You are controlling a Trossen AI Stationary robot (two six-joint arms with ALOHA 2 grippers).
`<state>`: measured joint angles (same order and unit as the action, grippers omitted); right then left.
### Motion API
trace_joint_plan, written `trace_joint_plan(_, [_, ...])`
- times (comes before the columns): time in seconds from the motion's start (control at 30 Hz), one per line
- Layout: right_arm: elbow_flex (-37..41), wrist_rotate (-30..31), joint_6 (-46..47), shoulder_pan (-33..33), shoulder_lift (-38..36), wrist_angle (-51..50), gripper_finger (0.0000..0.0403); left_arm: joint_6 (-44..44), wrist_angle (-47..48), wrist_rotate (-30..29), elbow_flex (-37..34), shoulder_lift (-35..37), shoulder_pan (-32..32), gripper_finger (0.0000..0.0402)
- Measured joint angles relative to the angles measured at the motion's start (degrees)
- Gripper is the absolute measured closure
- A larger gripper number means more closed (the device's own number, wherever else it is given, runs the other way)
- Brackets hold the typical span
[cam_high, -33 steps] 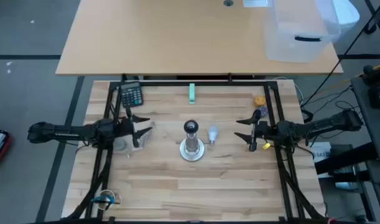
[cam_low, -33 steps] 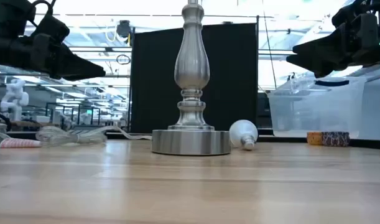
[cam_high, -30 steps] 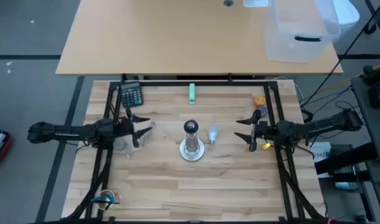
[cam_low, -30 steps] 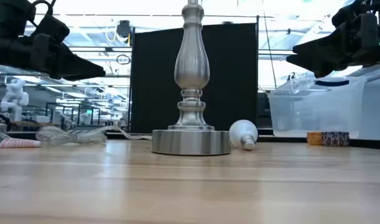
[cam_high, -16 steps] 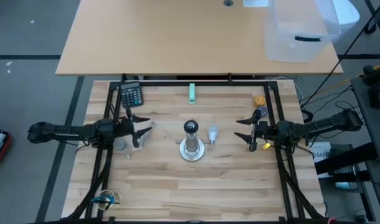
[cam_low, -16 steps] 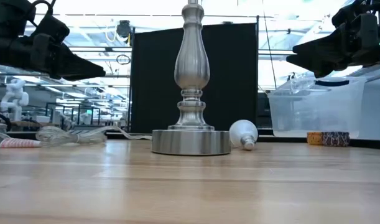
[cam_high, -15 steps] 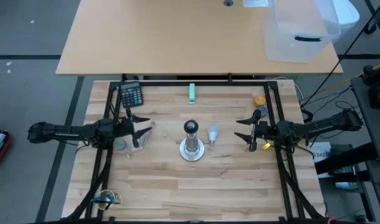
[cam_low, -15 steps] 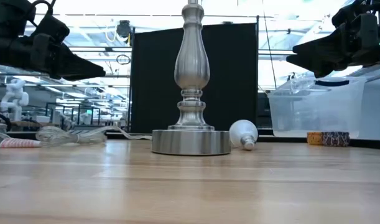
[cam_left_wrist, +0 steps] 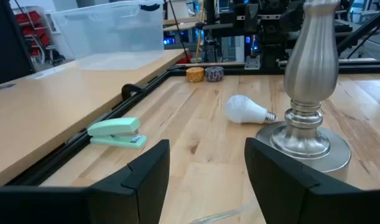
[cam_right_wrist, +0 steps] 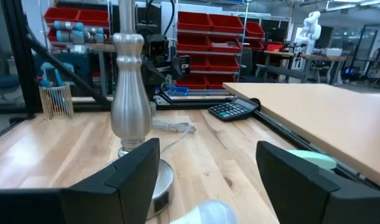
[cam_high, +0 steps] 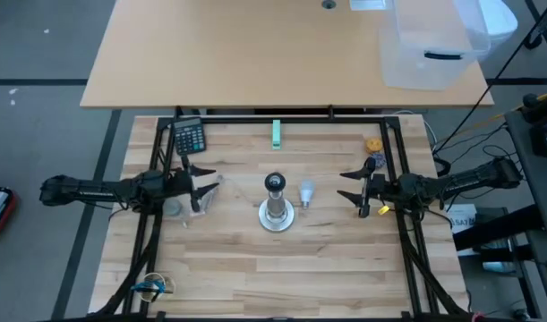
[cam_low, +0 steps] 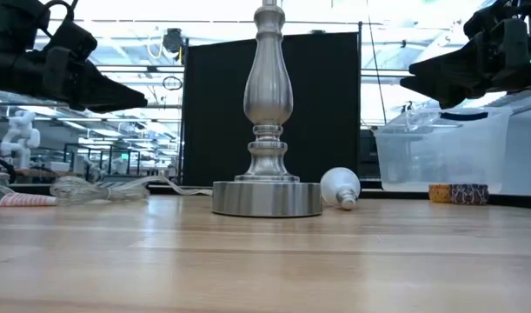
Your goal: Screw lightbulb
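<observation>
I see the lightbulb (cam_high: 306,191) lying on its side on the table (cam_high: 237,268), just beside the lamp stand (cam_high: 275,207), on the side toward my right gripper (cam_high: 352,196). That gripper hangs above the wood, well apart from the stand, fingers spread and holding nothing. My left gripper (cam_high: 204,183) waits on the stand's opposite side, fingers likewise apart. A calculator (cam_high: 190,137) and a green stapler (cam_high: 277,134) lie beyond the stand.
</observation>
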<state>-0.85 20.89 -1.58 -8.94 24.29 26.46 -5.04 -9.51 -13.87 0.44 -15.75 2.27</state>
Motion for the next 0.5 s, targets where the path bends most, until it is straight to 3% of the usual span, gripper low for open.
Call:
trace_joint_plan(0.2, [-0.1, 0.0, 11.8, 0.0, 0.0, 7.9, 0.0149, 0.0, 0.0, 0.0, 0.0, 0.0, 0.0, 0.0191])
trace_joint_plan(0.3, [-2.9, -1.3, 13.2, 0.0, 0.0, 10.5, 0.0149, 0.0, 0.0, 0.0, 0.0, 0.0, 0.0, 0.0191])
trace_joint_plan(0.4, [-9.4, -6.6, 11.0, 0.0, 1.5, 7.2, 0.0149, 0.0, 0.0, 0.0, 0.0, 0.0, 0.0, 0.0191])
trace_joint_plan(0.5, [-19.1, -9.2, 7.3, 0.0, 5.6, -3.0, 0.0149, 0.0, 0.0, 0.0, 0.0, 0.0, 0.0, 0.0191])
